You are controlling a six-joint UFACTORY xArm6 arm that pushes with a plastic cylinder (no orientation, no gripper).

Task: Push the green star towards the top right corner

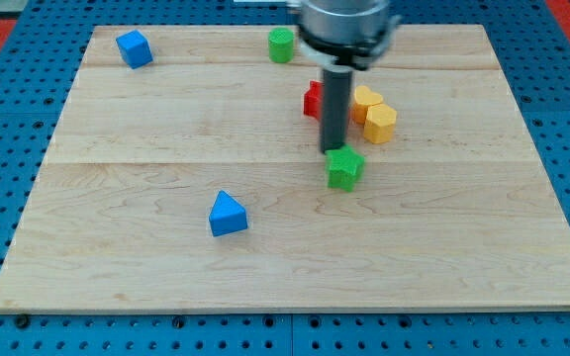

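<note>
My tip [332, 150] touches the green star's [344, 168] far-left edge; no pincer exists. Two yellow blocks [374, 114] and a red block [314, 99] crowd the worktop [166, 129] just beyond.

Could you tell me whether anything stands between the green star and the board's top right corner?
Yes. The two yellow blocks sit just up and right of the green star, on the line to that corner. My tip is at the star's upper left edge.
</note>
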